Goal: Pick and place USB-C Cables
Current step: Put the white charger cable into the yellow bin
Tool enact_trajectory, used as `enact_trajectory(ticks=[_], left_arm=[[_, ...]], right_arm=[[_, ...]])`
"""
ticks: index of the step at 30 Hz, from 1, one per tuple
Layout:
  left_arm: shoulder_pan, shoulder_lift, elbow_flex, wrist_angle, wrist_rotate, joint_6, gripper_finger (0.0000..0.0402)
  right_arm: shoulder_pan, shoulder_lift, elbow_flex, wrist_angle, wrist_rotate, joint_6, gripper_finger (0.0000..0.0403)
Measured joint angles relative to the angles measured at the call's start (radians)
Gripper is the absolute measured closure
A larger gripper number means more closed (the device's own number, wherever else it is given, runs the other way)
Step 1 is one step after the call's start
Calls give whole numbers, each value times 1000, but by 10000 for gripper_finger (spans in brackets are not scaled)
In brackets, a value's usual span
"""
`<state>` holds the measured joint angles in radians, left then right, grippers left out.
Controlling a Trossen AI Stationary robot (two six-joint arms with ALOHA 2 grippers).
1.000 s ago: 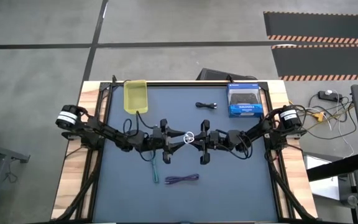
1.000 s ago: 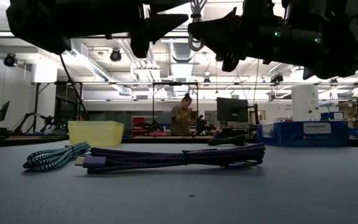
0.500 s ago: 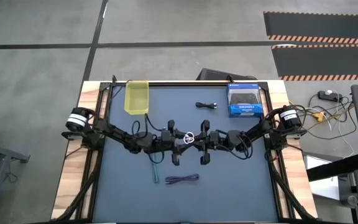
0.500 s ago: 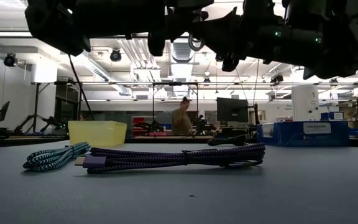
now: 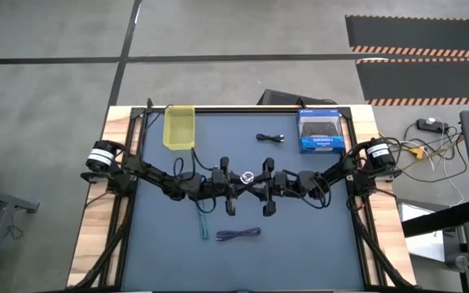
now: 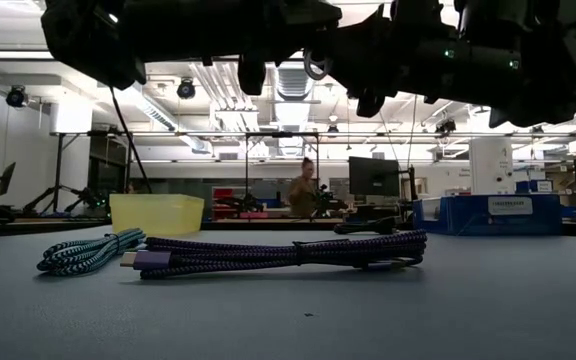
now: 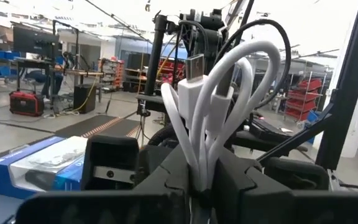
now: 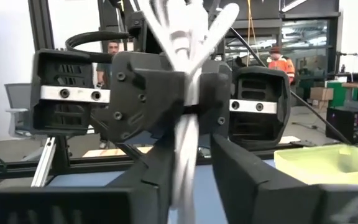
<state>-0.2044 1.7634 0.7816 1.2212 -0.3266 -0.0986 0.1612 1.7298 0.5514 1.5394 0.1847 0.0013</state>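
Both arms meet mid-bench, raised off the surface, a handover in hand as I judge it.

Left gripper: fingers closed onto the white USB-C cable, seen in its wrist view pinching the bundle low down, loops and plug standing above the fingers. Yellow bin sits well behind this gripper, toward the bench's far left corner. Green cable lies on the bench just below the left gripper's forearm side; purple cable near it, below and between both grippers.

Right gripper: letting go of the white cable; its wrist view shows the strands between its opening fingers, with the left gripper's fingers directly opposite. Black cable lies beyond the right gripper, just beside the blue box.

Risks, as judgement:
- Only the left gripper still grips the bundle; if the right arm pulls away before its fingers are clear, the loops get tugged apart or the cable is strained.
- If the left lets go too, it drops onto the bench near the purple cable.
- Loose loops may snag a finger on release and drag.
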Motion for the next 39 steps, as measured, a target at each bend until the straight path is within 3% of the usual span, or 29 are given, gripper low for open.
enact_trajectory(ticks=[8, 12, 22, 30, 39], left_arm=[[-2, -14, 0, -22, -3, -16, 380], [2, -66, 2, -156, -32, -74, 380], [13, -295, 6, -649, -187, -217, 381], [90, -449, 60, -1192, -231, -516, 381], [250, -431, 284, -1847, -230, -680, 381]], right_arm=[[0, -28, 0, -56, 6, 25, 233], [0, -92, 0, -176, 6, 25, 220], [-1, -391, 0, -706, 0, 51, 226], [-1, -626, 0, -1161, 0, 69, 245], [-3, -798, 0, -1340, 3, 35, 279]])
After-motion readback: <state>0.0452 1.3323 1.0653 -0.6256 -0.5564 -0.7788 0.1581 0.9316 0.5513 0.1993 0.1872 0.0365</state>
